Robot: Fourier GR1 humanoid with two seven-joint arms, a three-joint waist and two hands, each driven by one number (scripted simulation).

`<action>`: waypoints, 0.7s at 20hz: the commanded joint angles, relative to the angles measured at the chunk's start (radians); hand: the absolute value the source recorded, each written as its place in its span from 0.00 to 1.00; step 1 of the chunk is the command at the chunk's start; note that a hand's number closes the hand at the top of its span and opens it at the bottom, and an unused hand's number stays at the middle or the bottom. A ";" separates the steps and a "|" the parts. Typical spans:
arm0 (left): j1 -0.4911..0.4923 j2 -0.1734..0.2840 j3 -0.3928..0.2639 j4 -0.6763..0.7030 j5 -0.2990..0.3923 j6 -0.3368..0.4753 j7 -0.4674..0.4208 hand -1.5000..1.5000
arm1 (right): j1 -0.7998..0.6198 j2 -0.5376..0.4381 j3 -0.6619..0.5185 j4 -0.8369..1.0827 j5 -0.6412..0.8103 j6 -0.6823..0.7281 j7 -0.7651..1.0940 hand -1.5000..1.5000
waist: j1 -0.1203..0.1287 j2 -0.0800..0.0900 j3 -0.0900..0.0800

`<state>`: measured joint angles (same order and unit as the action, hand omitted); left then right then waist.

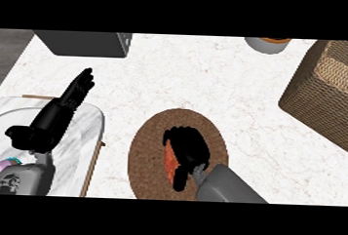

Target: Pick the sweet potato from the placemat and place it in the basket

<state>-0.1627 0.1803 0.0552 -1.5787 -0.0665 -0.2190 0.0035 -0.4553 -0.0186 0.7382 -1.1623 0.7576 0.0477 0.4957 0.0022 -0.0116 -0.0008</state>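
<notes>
You see one orange sweet potato on the single round brown woven placemat, its long axis seemingly running up and down the view, though your black right hand hides most of it. That hand lies over it, fingers curled down around it. Your black left hand rests open at the left, fingers straight. One brown wicker basket stands well apart at the upper right of the white marble counter.

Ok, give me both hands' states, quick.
Left hand: open, fingers straight, holding nothing.
Right hand: curled over the sweet potato on the placemat.
</notes>
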 commanded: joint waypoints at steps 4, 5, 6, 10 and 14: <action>0.024 -0.018 -0.008 -0.031 -0.014 0.025 0.019 0.50 | 0.016 -0.150 -0.211 0.064 0.022 -0.077 0.136 1.00 | -0.013 0.009 0.001; 0.008 0.007 0.019 -0.012 -0.001 0.009 -0.011 0.50 | -0.012 -0.167 -0.274 0.077 0.019 -0.108 0.173 1.00 | -0.018 0.013 0.000; -0.001 0.008 0.014 -0.021 0.003 0.005 0.024 0.50 | -0.005 -0.195 -0.283 0.107 0.037 -0.143 0.147 1.00 | -0.009 0.014 0.001; -0.017 0.005 0.012 -0.033 0.021 -0.013 0.048 0.50 | -0.027 -0.196 -0.315 0.136 0.085 -0.192 0.138 1.00 | 0.001 0.012 0.001; -0.025 0.034 0.049 0.062 0.001 -0.019 -0.043 0.50 | 0.057 -0.145 -0.326 -0.052 0.087 -0.239 0.179 1.00 | -0.009 0.011 0.000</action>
<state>-0.1815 0.1847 0.0703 -1.5767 -0.0667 -0.2197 0.0220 -0.4489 -0.1792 0.4373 -1.1385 0.8284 -0.1262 0.6561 -0.0030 -0.0021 0.0003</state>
